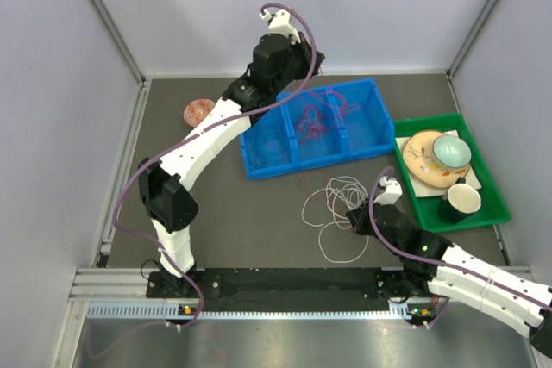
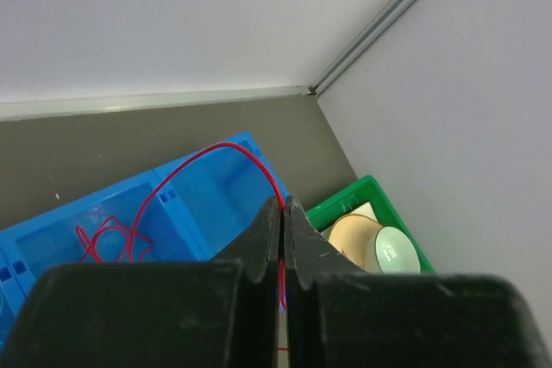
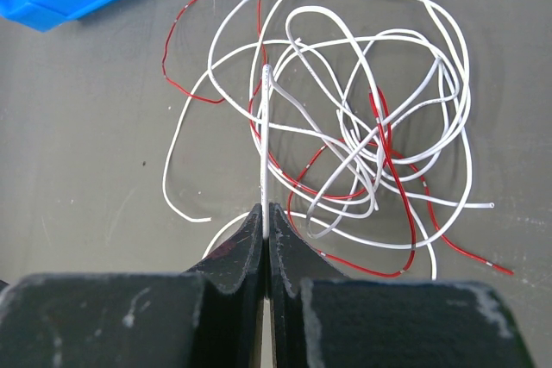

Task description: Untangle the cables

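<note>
A loose tangle of white and red cables [image 3: 362, 127] lies on the dark table in front of the blue bin [image 1: 259, 170]; from above it shows as pale loops [image 1: 336, 204]. My right gripper [image 3: 266, 208] is low at the tangle's near edge [image 1: 355, 215], shut on one white cable [image 3: 264, 144] that rises straight from its tips. My left gripper [image 2: 282, 204] hangs high over the bin's far side [image 1: 316, 63], shut on a red cable [image 2: 198, 157]. That cable arcs down to a red coil [image 1: 312, 120] in the bin's middle compartment.
A green tray [image 1: 431, 120] at the right holds a tan plate [image 1: 423, 157], a pale green bowl [image 1: 451, 151] and a dark cup [image 1: 461, 200]. A pink round object [image 1: 199, 110] lies left of the bin. Grey walls close in the back and both sides.
</note>
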You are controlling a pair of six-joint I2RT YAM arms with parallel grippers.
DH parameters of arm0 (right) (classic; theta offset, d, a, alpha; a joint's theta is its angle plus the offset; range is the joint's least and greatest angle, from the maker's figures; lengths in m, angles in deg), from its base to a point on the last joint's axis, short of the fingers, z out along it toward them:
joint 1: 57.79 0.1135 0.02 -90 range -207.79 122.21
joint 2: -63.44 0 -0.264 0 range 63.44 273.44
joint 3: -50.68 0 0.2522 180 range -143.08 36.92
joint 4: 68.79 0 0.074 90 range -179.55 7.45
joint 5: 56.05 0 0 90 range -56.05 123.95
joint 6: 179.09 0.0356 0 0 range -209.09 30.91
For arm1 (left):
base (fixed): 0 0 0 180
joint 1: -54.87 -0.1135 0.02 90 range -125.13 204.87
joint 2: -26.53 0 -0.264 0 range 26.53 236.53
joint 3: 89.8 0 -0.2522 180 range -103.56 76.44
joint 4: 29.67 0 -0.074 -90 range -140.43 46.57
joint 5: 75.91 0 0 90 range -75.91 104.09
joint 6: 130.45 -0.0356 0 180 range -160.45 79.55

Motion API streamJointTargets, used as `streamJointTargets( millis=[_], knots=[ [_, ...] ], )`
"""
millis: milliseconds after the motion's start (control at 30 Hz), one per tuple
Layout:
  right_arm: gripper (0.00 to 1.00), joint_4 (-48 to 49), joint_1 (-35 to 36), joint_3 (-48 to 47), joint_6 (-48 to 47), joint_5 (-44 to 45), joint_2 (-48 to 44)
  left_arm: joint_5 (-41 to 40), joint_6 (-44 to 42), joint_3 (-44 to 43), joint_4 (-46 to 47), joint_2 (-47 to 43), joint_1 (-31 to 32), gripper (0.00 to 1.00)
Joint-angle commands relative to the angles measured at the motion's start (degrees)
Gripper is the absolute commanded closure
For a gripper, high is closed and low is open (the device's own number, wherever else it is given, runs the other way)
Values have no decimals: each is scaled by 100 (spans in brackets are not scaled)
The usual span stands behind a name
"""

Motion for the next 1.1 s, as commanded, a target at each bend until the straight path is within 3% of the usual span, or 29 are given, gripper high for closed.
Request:
streamJointTargets(
  millis=[0, 433, 1067],
  knots=[
    [100, 89, 44, 15, 45, 2, -78, -177, 49, 264, 464, -439, 1, 100],
    [100, 89, 44, -11, 19, -24, -87, -353, -91, 54, 482, -667, -86, 100],
    [100, 124, 53, -64, -7, -59, -7, -423, 57, 484, 693, -878, -130, 100]
  ],
)
